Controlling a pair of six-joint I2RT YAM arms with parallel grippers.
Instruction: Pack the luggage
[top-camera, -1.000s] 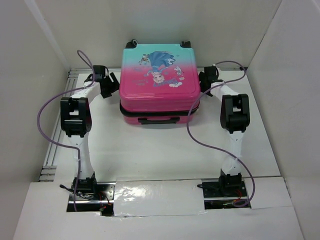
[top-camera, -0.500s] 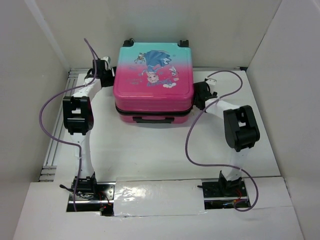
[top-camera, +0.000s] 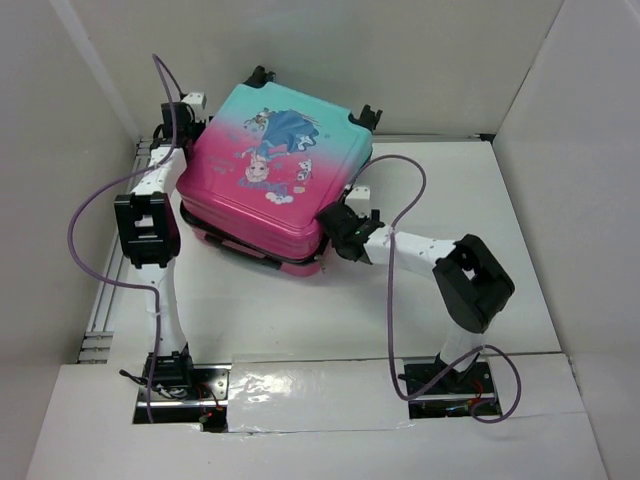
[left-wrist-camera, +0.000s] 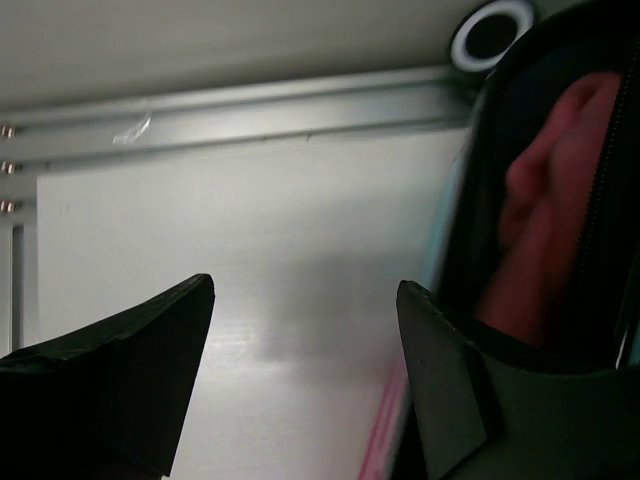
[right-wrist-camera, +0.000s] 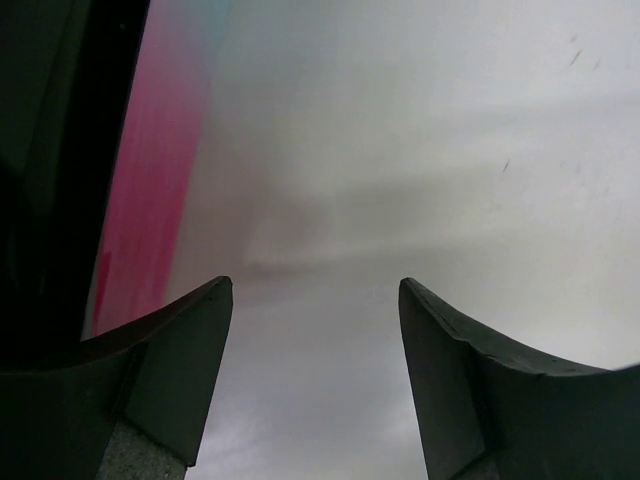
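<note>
Luggage (top-camera: 272, 190) ajar, skewed (print lettering unreadable); left hand (left-wrist-camera: 305, 290), right hand (right-wrist-camera: 315, 287) both wide, empty

A: Surface?
B: White table (top-camera: 300, 320), walls on three sides, metal rail (top-camera: 100, 300) along its left edge.
A: What sat on it?
B: The luggage (top-camera: 275, 175). It was ajar, pink-to-teal printed shell facing up, at the back-left, turned askew to the table edges, black wheels toward the back wall.
</note>
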